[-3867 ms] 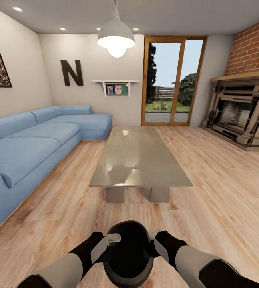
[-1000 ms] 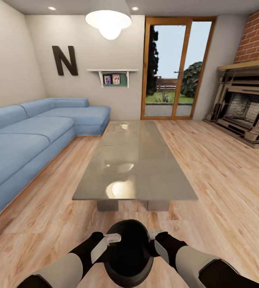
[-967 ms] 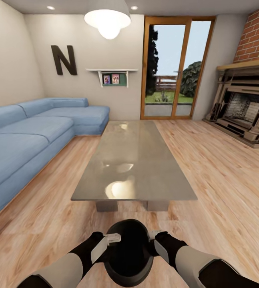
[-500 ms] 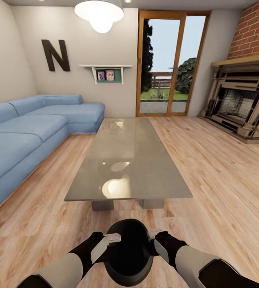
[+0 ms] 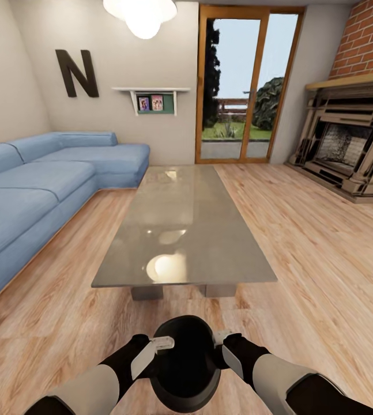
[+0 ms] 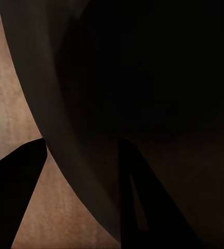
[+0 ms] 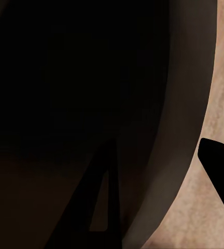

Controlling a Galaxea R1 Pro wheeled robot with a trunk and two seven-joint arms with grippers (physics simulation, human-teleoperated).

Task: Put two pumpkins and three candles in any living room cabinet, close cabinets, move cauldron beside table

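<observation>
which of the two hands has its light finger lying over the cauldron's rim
The left hand: its pale finger crosses the rim of the cauldron into the dark mouth. The right hand presses the opposite rim from outside, with a small pale tip showing.

Blue sectional sofa [image 5: 42,184] along the left wall. Dark letter "N" [image 5: 77,73] mounted above it, beside a small white wall shelf [image 5: 150,98] holding framed pictures. White pendant lamp [image 5: 142,12] lit at ceiling. Wood-framed glass door [image 5: 242,86] at far wall, garden visible beyond. Fireplace [image 5: 347,144] at right, brick wall [image 5: 366,40] above. Light wood plank floor [image 5: 319,248] throughout.
</observation>
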